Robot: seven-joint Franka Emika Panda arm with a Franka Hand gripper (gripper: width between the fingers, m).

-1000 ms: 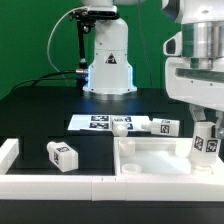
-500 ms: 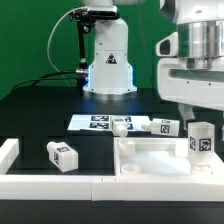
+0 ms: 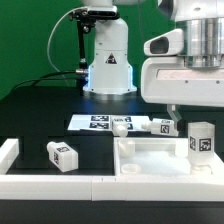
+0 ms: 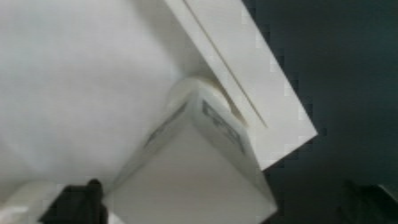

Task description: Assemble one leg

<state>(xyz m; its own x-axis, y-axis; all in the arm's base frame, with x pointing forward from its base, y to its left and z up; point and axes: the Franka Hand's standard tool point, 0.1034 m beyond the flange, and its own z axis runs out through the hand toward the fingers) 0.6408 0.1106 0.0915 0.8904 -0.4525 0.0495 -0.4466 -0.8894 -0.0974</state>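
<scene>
One leg [image 3: 203, 140], a short white square post with a tag on its face, stands upright in the near right corner of the wide white panel [image 3: 150, 162]. My gripper [image 3: 188, 112] hangs just above it, open and empty, touching nothing. In the wrist view I look down on the leg's top end [image 4: 192, 165] against the white panel [image 4: 80, 90], with my dark fingertips [image 4: 79, 200] apart on either side of it and my gripper [image 4: 231, 205] over it.
Another leg [image 3: 62, 156] lies on the black table at the exterior view's left. Two more legs [image 3: 122, 126] [image 3: 166, 126] lie by the marker board [image 3: 97, 122]. A white rail [image 3: 50, 186] runs along the front. The robot base [image 3: 108, 60] stands behind.
My gripper was closed round the upright leg a second ago. It has let go and shifted toward the exterior view's left. The leg stays standing in the panel's corner.
</scene>
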